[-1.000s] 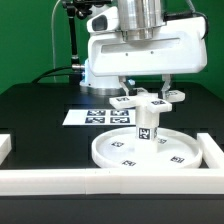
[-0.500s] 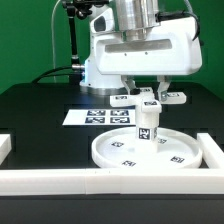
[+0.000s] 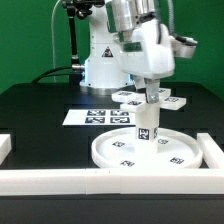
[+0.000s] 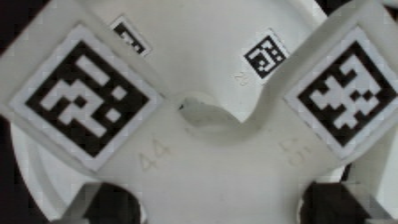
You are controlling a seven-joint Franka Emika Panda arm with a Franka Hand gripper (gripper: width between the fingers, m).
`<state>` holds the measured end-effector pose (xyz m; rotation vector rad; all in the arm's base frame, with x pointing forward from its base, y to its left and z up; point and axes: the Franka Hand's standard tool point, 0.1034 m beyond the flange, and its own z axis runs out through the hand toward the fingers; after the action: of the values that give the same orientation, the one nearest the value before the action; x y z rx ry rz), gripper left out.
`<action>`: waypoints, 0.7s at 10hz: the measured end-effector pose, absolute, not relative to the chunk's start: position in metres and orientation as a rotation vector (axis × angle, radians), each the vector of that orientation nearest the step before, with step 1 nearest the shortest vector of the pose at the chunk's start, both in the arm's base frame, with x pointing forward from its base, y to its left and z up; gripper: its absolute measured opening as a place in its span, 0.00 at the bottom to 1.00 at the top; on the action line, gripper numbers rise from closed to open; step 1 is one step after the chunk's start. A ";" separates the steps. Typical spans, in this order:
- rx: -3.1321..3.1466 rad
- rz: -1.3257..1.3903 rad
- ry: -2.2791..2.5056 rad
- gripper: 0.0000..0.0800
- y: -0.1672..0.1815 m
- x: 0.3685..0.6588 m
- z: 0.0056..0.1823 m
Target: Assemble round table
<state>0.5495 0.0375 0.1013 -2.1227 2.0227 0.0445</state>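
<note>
The round disc (image 3: 175,152) lies flat at the front of the black table. The short post (image 3: 146,125) stands upright at its centre. The cross-shaped piece (image 3: 168,100) sits level on top of the post. My gripper (image 3: 150,92) comes straight down on the cross-shaped piece and is shut on it. In the wrist view the cross-shaped piece (image 4: 196,120) fills the picture with two large tags. It lies between my dark fingertips (image 4: 93,203), and my gripper (image 4: 217,205) is around its middle. The disc (image 4: 196,40) shows behind it.
The marker board (image 3: 95,117) lies flat behind the disc, toward the exterior view's left. The white border wall (image 3: 100,182) runs along the front and up both sides. The robot base (image 3: 100,65) stands at the back.
My hand has turned about its vertical axis over the post: its broad face no longer faces the camera. The cross-shaped piece has turned with it. Disc and post stay put.
</note>
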 end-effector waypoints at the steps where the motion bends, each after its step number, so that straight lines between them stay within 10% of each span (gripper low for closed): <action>1: -1.983 0.054 2.141 0.56 0.037 0.551 0.102; 7: -1.967 0.093 2.131 0.80 0.043 0.552 0.121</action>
<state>0.5523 0.0426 0.1212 -1.9672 2.1306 0.0935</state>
